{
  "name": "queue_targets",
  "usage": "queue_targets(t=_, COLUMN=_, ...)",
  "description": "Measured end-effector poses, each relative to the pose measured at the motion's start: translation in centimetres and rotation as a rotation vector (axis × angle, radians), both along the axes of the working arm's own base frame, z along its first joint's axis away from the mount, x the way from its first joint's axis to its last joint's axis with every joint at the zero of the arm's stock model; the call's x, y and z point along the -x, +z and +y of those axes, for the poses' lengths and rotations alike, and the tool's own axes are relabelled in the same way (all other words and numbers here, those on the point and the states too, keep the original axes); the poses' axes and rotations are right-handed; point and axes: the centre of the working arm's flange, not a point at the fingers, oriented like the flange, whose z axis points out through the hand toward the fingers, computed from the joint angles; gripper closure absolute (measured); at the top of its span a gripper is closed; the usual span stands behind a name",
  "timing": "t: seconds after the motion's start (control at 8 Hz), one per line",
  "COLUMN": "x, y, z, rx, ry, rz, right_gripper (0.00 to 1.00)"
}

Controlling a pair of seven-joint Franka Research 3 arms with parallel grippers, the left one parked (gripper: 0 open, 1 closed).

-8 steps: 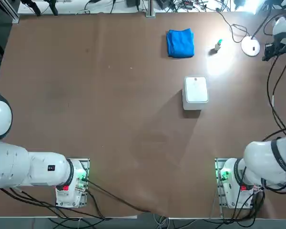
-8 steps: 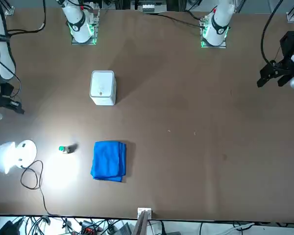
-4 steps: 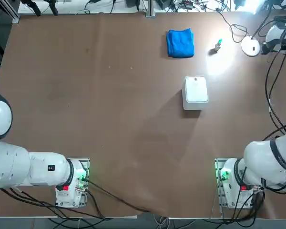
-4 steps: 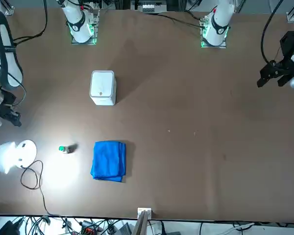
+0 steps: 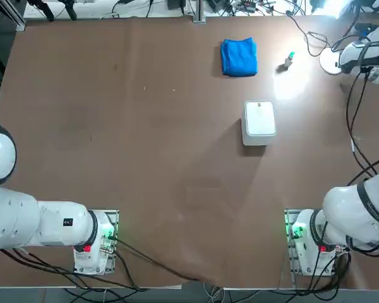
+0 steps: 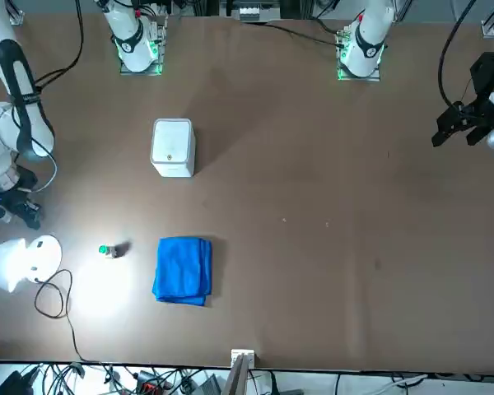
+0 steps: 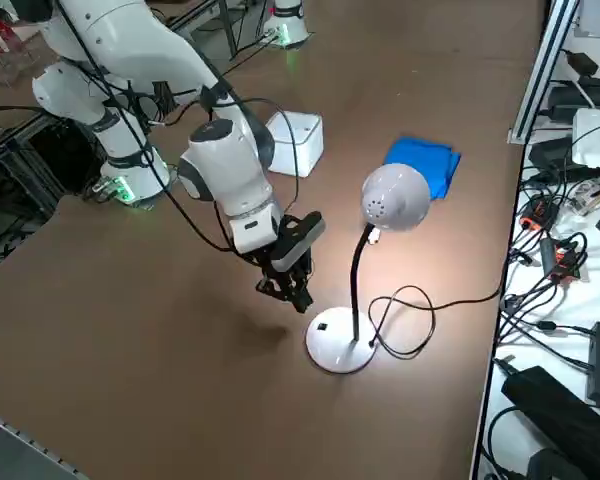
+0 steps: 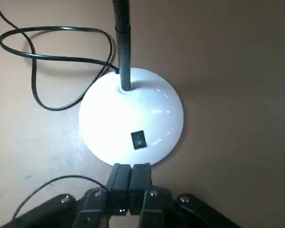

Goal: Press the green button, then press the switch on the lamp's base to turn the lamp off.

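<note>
Switch, lamp-base type, one: lying just ahead of a closed claw

Right claw (image 8: 131, 167), one: I am keeping both fingers together, tip against tip, with nothing sitting between them; I am holding it above the worktop (image 6: 296, 247), near the lamp's base (image 8: 104, 114).

Switch (image 8: 138, 139), black rocker, one: it is sitting on the round white base, on the side that is facing my fingertips, and opposite the black stem (image 8: 124, 61); it is lying nearly in line with the closed tips, slightly to one side, so I am judging that the coming move is needing a small sideways correction, then a forward reach and a straight push down.

Green button (image 5: 290, 55), small, one: it is standing apart from the base, towards my left; nothing is showing me whether its press is done, so I am taking the switch as the likely target.

Hazards: a push landing off the rocker is risking tipping or sliding the base; the stem is rising beyond the switch, so I am wanting to stop short of it.
</note>
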Motion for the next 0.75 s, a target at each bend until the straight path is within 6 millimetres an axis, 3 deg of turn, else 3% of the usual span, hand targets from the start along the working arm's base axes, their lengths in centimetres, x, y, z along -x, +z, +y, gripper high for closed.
queue_targets(t=0.75, x=-0.1, y=-3.1, z=-0.1, rx=0.008, ry=-0.02, rz=-0.064, right_gripper=0.99)
